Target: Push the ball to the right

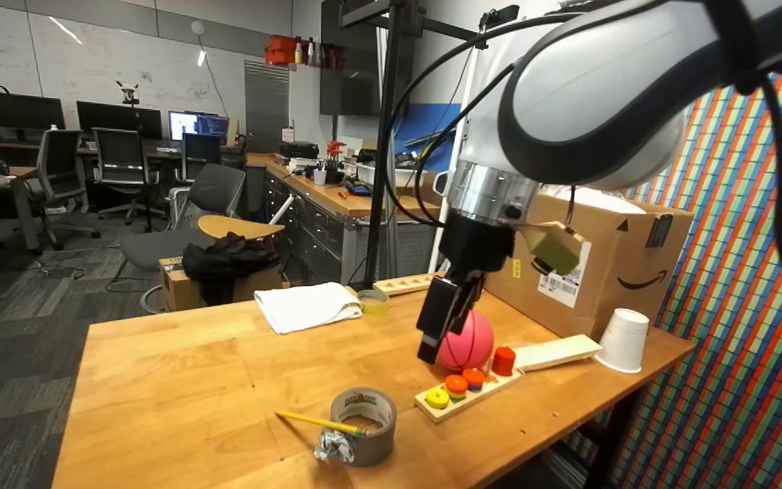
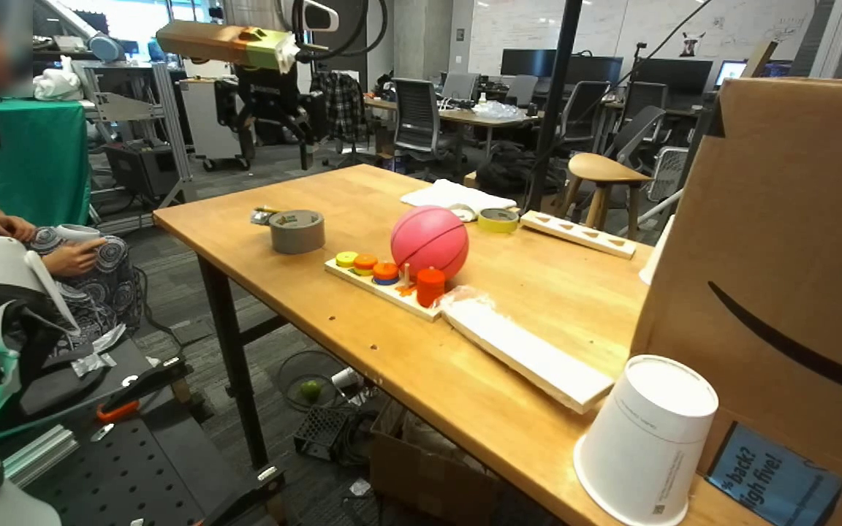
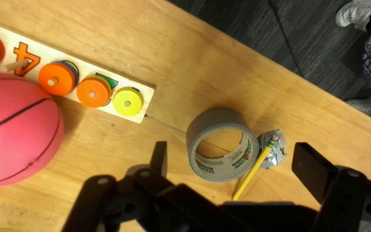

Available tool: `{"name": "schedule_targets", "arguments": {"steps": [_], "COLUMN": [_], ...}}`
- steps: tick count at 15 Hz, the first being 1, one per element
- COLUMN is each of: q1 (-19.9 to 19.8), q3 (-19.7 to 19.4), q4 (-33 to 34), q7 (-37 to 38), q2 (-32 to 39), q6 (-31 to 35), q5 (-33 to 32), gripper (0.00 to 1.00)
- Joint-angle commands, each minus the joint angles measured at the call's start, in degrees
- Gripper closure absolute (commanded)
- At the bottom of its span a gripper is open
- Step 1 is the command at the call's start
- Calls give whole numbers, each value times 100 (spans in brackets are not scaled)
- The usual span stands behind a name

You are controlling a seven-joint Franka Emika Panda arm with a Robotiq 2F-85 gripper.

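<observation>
On the table [image 1: 194, 367], pink ball [image 3: 14, 135], outside the spread jaws, beside pegged board [image 3: 86, 69]

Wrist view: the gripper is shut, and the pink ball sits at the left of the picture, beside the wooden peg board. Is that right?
No: the gripper is open, its fingers well apart, as the wrist view shows. The pink ball does sit at the left of that picture, beside the wooden peg board.

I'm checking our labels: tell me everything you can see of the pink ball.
The ball is pinkish-red and round, with thin black lines like a basketball's; it looks rubbery. It rests on the table close beside the peg board; whether they touch is unclear. The open gripper is apart from it.
</observation>
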Motion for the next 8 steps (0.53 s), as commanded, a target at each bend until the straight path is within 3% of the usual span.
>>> {"name": "schedule_targets", "arguments": {"steps": [1, 8], "q1": [49, -138], "q3": [162, 326], "q4": [782, 1531], "q7": [-58, -269], "q2": [969, 2116], "q6": [130, 172], "q5": [120, 161], "gripper": [0, 0]}}
